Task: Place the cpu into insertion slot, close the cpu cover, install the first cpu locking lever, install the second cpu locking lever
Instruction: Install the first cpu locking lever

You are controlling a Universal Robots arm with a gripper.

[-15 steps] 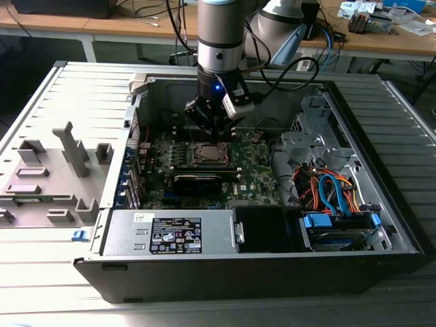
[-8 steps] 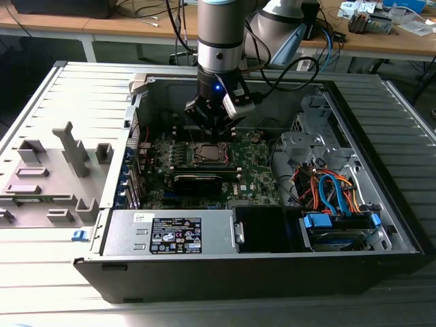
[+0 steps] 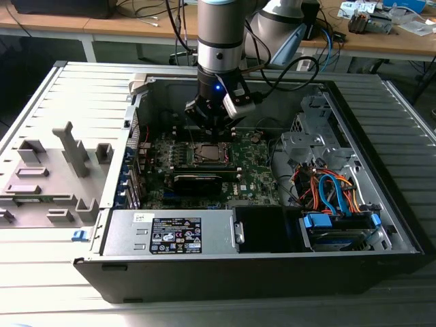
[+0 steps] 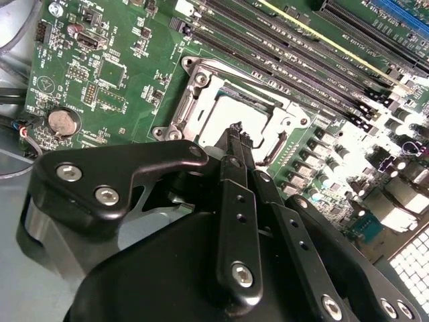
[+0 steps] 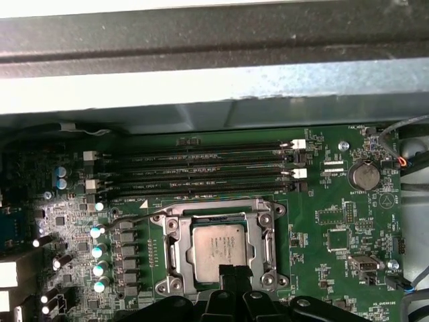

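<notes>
Black gripper (image 4: 235, 134), closed and empty, hung above the silvery square cpu (image 5: 218, 248) under its silver frame cover (image 5: 175, 247); locking seemed due, needing precise contact.

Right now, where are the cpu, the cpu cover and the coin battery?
cpu (image 5: 218, 249): first wrist view, middle of its metal top.
cpu cover (image 5: 175, 253): first wrist view, on one side bar of the frame.
coin battery (image 5: 366, 176): first wrist view, centre of its round face.

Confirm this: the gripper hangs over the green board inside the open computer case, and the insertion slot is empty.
Wrong on one count: the first wrist view shows the cpu seated in the insertion slot. The rest holds: the gripper hangs over the green board inside the open computer case.
</notes>
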